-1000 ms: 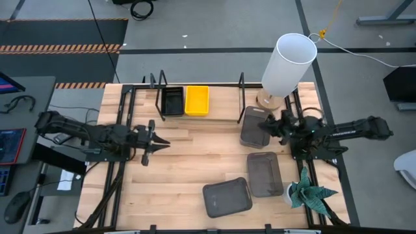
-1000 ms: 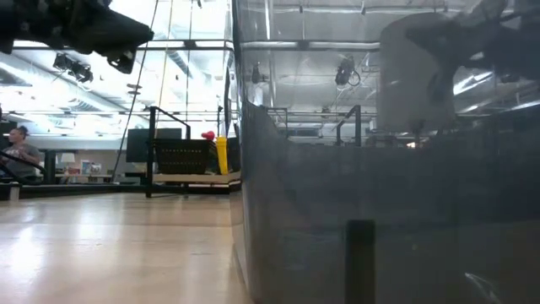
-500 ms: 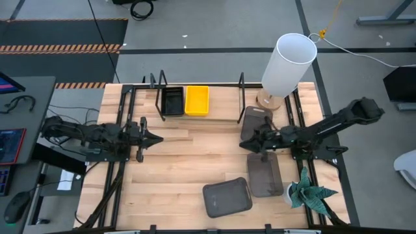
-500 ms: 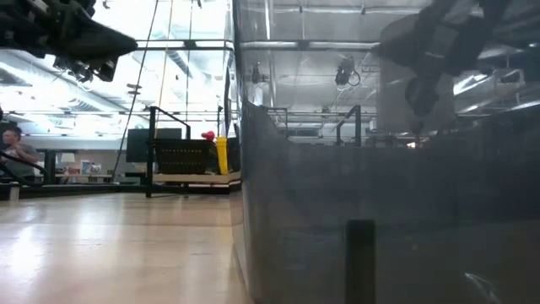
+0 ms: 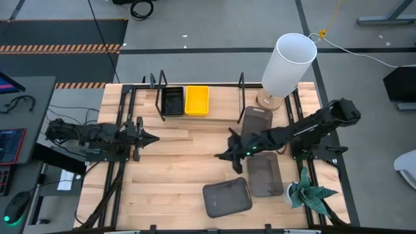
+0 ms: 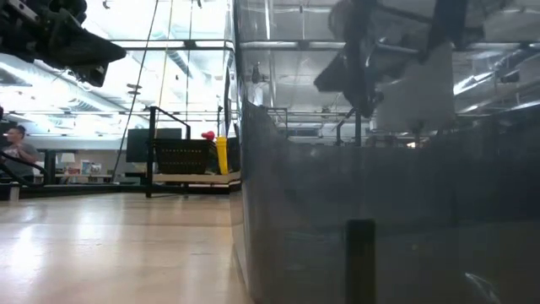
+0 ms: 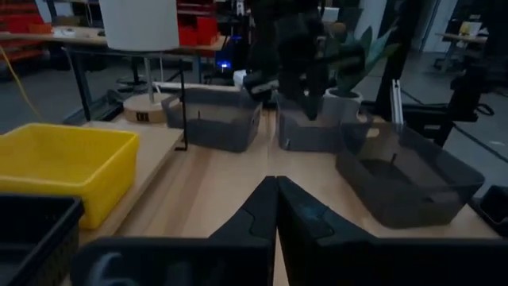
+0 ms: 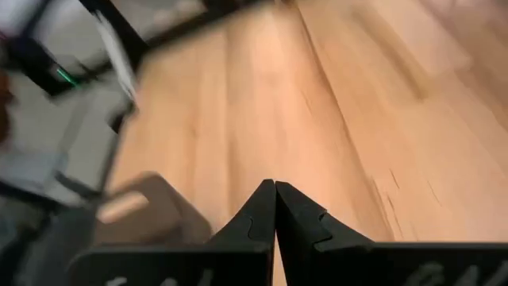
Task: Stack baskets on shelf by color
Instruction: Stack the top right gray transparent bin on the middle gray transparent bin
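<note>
On the shelf, along the table's far edge, a black mesh basket and a yellow basket sit side by side between two upright brackets. The three larger dark grey baskets are not stacked: one lies at the shelf's right end, near the lamp; a second sits toward the table's right edge; the third rests by the near edge. The right gripper, fingers pressed together and carrying nothing, hangs over bare tabletop near the middle, just left of the grey baskets. A second ago it was back by the right edge beside the lamp base; the arm has since stretched out leftward across the grey baskets to this spot. The left gripper sits over the left part of the table, pointing toward the centre; it stood partly spread a second ago, has drawn back slightly toward the left edge, and is now closed and empty. Neither arm holds a basket, so the sorting seems paused between picks. The right arm's reach probably leads toward a grey basket, though with shut fingers it would have to spread them before gripping a rim.
</note>
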